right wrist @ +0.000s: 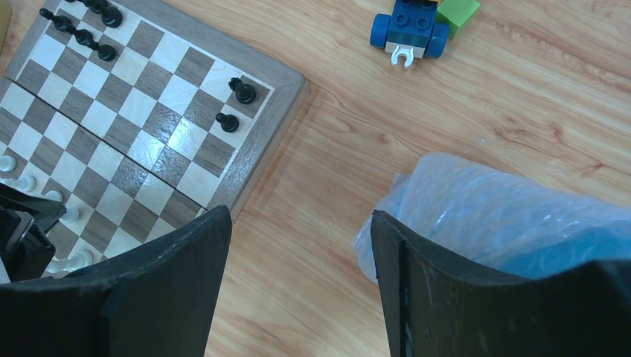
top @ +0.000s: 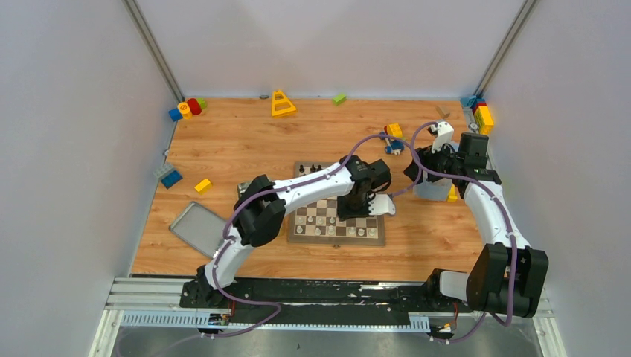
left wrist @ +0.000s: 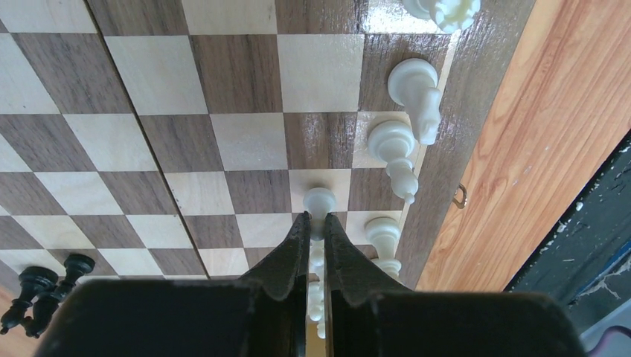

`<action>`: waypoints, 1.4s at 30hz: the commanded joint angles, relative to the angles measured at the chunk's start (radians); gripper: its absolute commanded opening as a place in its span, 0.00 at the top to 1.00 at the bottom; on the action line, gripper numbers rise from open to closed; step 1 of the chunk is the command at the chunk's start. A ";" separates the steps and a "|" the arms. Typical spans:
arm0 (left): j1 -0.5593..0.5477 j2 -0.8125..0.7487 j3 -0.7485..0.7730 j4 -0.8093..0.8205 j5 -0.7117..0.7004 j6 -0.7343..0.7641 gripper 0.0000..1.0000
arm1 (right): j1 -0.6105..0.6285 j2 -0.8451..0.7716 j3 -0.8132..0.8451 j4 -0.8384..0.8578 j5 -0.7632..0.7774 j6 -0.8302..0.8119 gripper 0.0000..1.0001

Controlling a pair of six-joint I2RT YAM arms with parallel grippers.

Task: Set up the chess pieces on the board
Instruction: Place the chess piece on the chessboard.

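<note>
One table [top: 245,141]: wood-grain top, everything's sitting on it.
Board [top: 327,216]: roughly mid-table, a bit toward 6 o'clock, right in front of the arm bases.
Metal lid [top: 197,227]: flat on the table at the board's 8 o'clock.
Blue plastic bag [right wrist: 513,216]: crumpled at the board's 3 o'clock.
Left gripper [left wrist: 316,223]: over the board's 3 o'clock side, fingers pinched together at a pale piece [left wrist: 319,199]; can't tell if it's touching a square.
Right gripper [right wrist: 301,223]: jaws wide apart, nothing in them, above bare wood between board and bag.
Toy blocks [top: 282,104]: scattered along the 12 o'clock edge.
White pieces [left wrist: 394,145]: lined up along the board's 6 o'clock edge.
Black pieces [right wrist: 239,91]: up at its 12 o'clock edge.
</note>
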 commanded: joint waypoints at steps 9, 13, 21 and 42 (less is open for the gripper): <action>-0.014 0.019 0.048 -0.013 0.005 -0.009 0.84 | -0.002 -0.008 0.039 0.009 -0.012 -0.015 0.30; -0.016 0.025 0.045 -0.011 -0.002 -0.011 0.81 | -0.002 -0.008 0.039 0.008 -0.011 -0.016 0.30; -0.015 -0.002 0.049 0.012 -0.024 -0.026 0.60 | -0.002 -0.007 0.039 0.008 -0.010 -0.018 0.30; 0.193 -0.696 -0.487 0.161 -0.137 0.011 0.35 | -0.002 -0.010 0.043 0.005 0.006 -0.019 0.30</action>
